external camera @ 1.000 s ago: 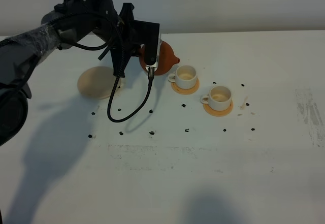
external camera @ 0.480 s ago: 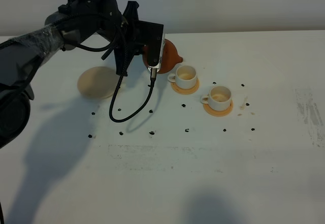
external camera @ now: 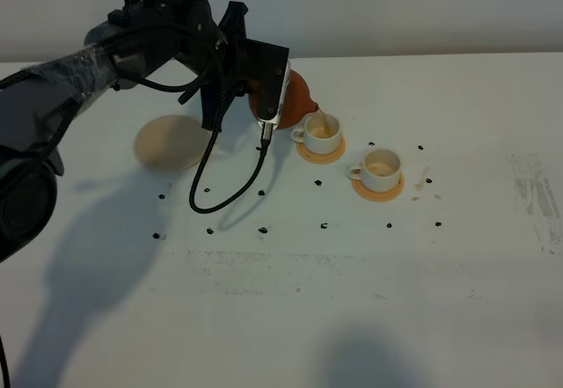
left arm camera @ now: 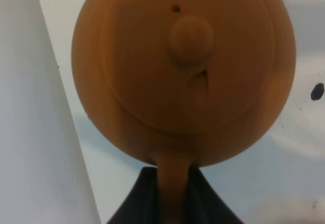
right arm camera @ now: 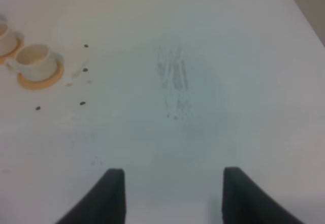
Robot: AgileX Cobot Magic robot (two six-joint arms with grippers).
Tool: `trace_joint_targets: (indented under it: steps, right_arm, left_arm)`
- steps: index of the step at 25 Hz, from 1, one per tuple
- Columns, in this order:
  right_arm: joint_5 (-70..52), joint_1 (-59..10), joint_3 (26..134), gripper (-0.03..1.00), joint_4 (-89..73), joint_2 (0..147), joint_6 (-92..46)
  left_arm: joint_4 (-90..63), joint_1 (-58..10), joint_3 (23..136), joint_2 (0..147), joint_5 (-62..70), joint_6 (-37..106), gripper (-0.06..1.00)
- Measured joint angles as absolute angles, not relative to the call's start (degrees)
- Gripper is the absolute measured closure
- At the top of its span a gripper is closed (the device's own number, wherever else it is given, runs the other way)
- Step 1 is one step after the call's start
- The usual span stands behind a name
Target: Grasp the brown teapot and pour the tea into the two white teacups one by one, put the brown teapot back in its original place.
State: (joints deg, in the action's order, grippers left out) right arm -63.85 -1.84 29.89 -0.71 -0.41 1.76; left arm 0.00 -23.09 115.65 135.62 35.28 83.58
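- Teapot (external camera: 297, 96), matte reddish clay, hangs tilted, spout at the left cup (external camera: 322, 128).
- Left wrist view alone shows its knobbed lid (left arm camera: 190, 36); left fingers (left arm camera: 134, 201) clamp the handle (left arm camera: 172, 183).
- Right fingers (right arm camera: 112, 196) spread wide over the desk (right arm camera: 203, 56).

Left arm (external camera: 88, 58) extended to far centre, wrist tilted. Left gripper (external camera: 266, 99) clamped on teapot (external camera: 299, 96) handle, held aloft. Right gripper (right arm camera: 173, 176) pointing downward, jaws apart.
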Motion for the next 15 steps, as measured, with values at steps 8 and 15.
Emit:
trace_joint_targets:
  steps: [8,15]
  right_arm:
    - [-63.85,-1.84,29.89,0.55,-0.71,-0.41,1.76]
    - [-63.85,-1.84,29.89,0.55,-0.71,-0.41,1.76]
  left_arm:
    - [0.00,-23.12,115.65,135.62,35.21,84.77,0.86]
    - [0.64,-23.12,115.65,135.62,35.16,85.35,0.86]
